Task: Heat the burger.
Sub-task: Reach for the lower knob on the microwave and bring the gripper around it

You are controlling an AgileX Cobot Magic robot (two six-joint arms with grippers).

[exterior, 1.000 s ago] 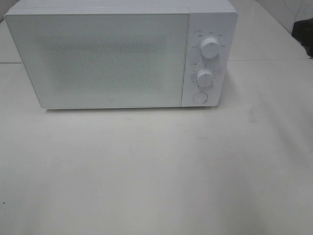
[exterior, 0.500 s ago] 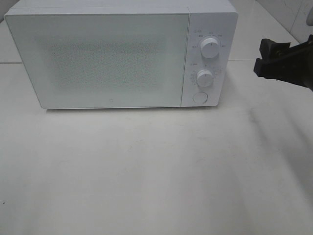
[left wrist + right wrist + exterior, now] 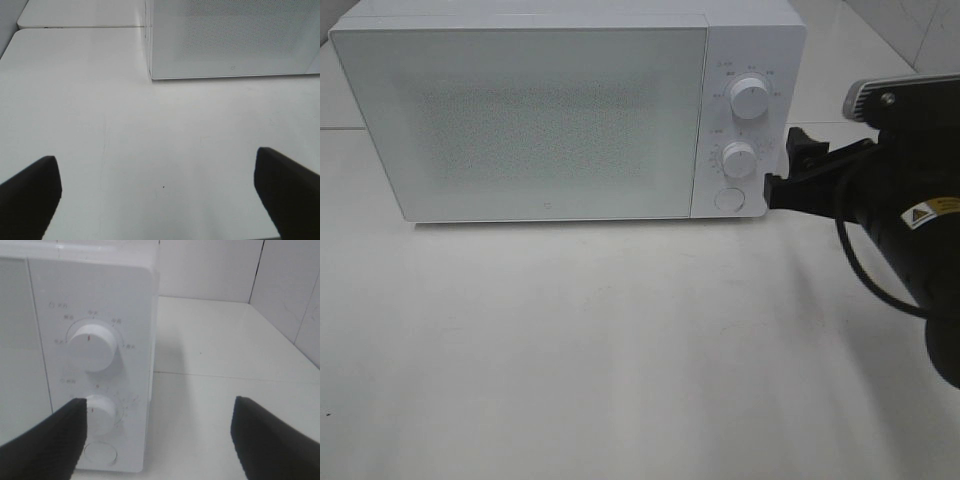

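Note:
The burger is out of view in every frame. A white microwave [image 3: 520,120] stands at the back of the table with its frosted door shut. My right gripper [image 3: 786,168] is open just to the right of the control panel, level with the lower knob [image 3: 739,159]. In the right wrist view the right gripper [image 3: 157,410] holds nothing, and one finger [image 3: 50,445] overlaps the lower knob [image 3: 102,412]. In the left wrist view my left gripper [image 3: 155,165] is open above bare table, short of the microwave's [image 3: 230,40] front left corner.
The panel carries an upper knob [image 3: 748,98] and a round button [image 3: 728,199] below the lower knob. The white tabletop [image 3: 620,340] stretches in front of the microwave. A tiled wall [image 3: 285,285] rises behind on the right.
My right arm has come in from the right edge of the exterior view and moved left to the microwave's control panel. The left gripper has stayed open.

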